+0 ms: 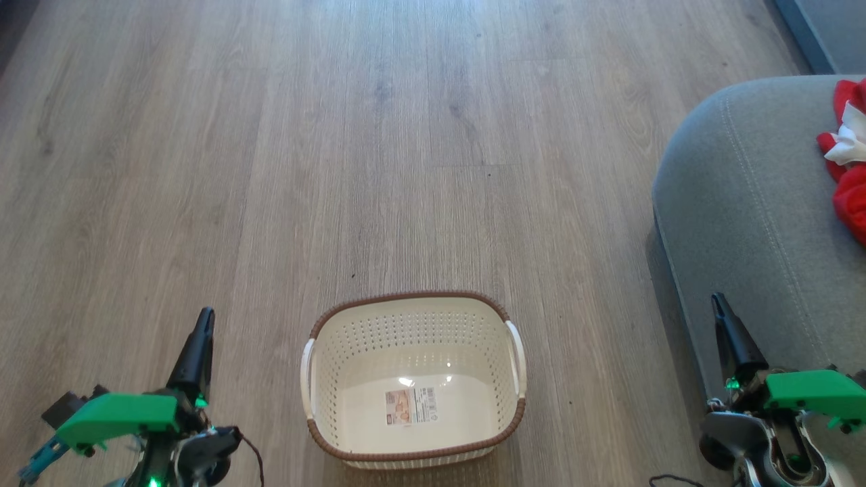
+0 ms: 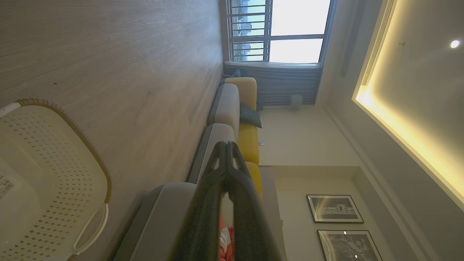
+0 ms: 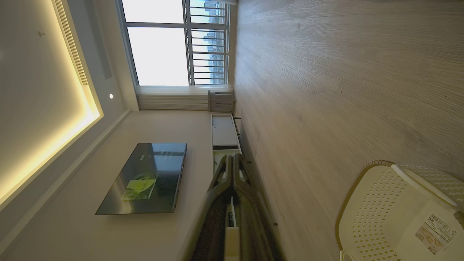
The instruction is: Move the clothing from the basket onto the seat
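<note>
The clothing (image 1: 851, 169) lies at the right edge of the head view, a bunched red heap with a white fold showing, on top of the seat (image 1: 744, 203) and cut off by the frame, so how much of it there is cannot be told. In the left wrist view a scrap of the same red and white (image 2: 225, 241) peeps out low in the frame behind the dark fingers, again on the grey cushion (image 2: 159, 210). The basket (image 1: 406, 296) stands on the wooden floor (image 1: 406, 135) at the bottom centre of the head view, well apart from the seat, and its inside is bare — only the paper label (image 1: 411, 406) on its bottom and two glints of light. The right wrist view, at its lower right, shows the same bare perforated wall (image 3: 369, 203). By that evidence the moving looks done: nothing red is left in the basket, and none lies on the floor that can be seen. The left fingers (image 1: 196, 352) rise at the lower left and the right fingers (image 1: 734, 338) at the lower right, each pair pressed together and gripping nothing, to either side of the basket and touching neither it nor the clothing — a resting pose, by my reading.
</note>
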